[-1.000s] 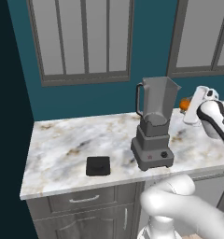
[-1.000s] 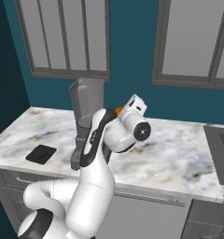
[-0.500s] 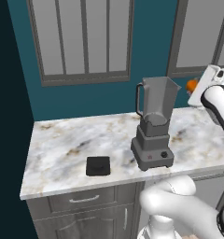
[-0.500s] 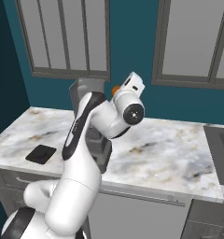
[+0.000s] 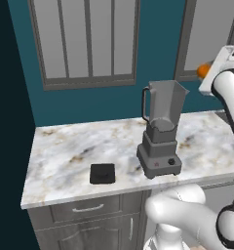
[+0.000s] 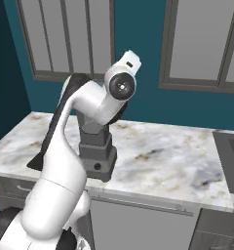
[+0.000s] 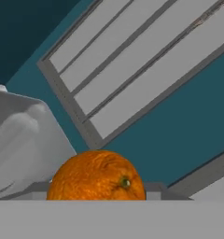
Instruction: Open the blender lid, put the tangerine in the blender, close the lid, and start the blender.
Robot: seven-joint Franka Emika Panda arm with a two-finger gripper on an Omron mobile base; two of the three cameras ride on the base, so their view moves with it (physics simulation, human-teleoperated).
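The blender stands on the marble counter, its translucent pitcher open at the top. The black square blender lid lies flat on the counter to the blender's left, apart from it. My gripper is raised to the right of the pitcher, above its rim, and is shut on the tangerine. In the hand view the tangerine sits close at the bottom, with the grey pitcher to its left. In the right base view my arm hides most of the pitcher.
Grey-framed windows fill the teal wall behind the counter. A sink lies at the counter's right end. Drawers and cabinet doors run under the counter's front edge.
The gripper has risen with the tangerine from about mid-pitcher height to above the pitcher's rim. The blender and the lid have not moved.
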